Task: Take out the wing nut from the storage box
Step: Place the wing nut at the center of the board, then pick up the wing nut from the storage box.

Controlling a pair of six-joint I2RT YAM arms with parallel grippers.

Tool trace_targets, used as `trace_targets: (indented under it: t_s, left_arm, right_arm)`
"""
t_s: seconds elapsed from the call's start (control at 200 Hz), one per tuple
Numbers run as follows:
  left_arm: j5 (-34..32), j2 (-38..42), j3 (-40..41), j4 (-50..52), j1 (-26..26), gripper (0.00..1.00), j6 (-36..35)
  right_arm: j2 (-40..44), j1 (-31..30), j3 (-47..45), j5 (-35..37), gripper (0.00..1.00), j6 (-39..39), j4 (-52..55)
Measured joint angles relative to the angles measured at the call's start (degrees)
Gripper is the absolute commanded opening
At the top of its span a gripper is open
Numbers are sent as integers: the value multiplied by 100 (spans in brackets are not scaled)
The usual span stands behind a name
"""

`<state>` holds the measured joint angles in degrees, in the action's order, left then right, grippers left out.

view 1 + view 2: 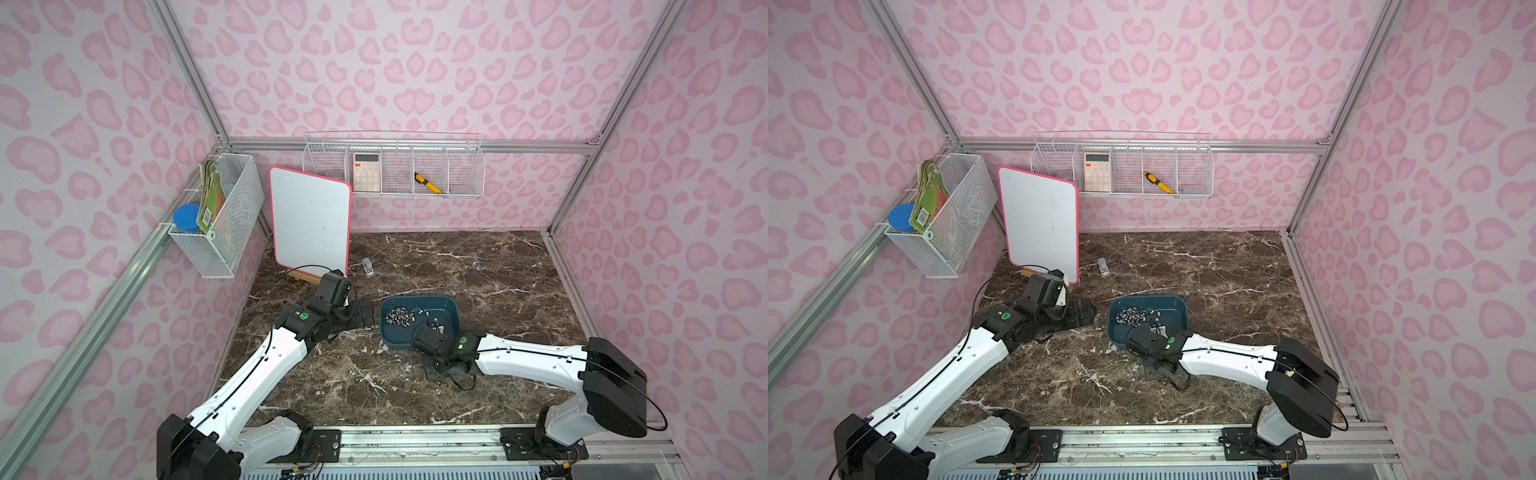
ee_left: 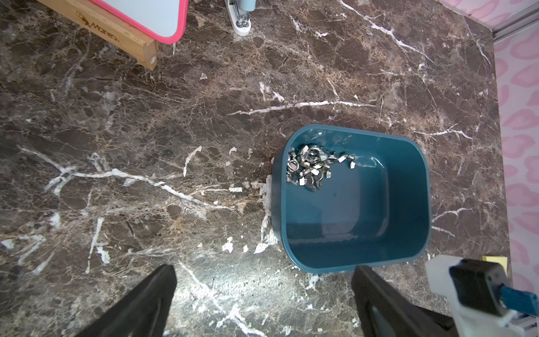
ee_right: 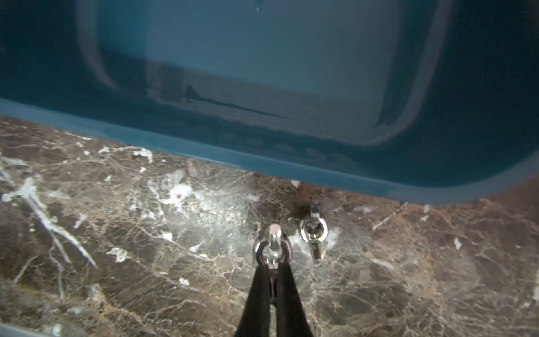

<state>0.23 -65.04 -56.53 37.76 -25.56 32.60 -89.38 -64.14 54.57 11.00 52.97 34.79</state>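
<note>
The right arm's fingers (image 3: pixel 259 291) pinch a wing nut (image 3: pixel 272 243) just outside the storage box (image 3: pixel 204 157), low over the tabletop (image 3: pixel 131 233) beside another nut (image 3: pixel 313 233), apparently to set it down, while the left arm's fingers (image 2: pixel 145 300) hang spread wide, empty.

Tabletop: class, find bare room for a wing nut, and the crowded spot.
Free: marble between storage box, stapler and back wall; in front, between left arm and right arm. Crowded: box's near rim, right pincer holding a wing nut beside a loose nut.
</note>
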Motion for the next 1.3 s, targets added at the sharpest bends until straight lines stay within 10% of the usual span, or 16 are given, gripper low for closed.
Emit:
trace_targets:
  t_s: [0.525,1.3]
  left_arm:
    - [15,15,-92,164,0,99,0]
    - [17,-170,-118,197,-2,99,-90]
  right_arm:
    - [-407,50,-245,-175,7,118,-584]
    - [310,741,774,-116,59,-413,-11]
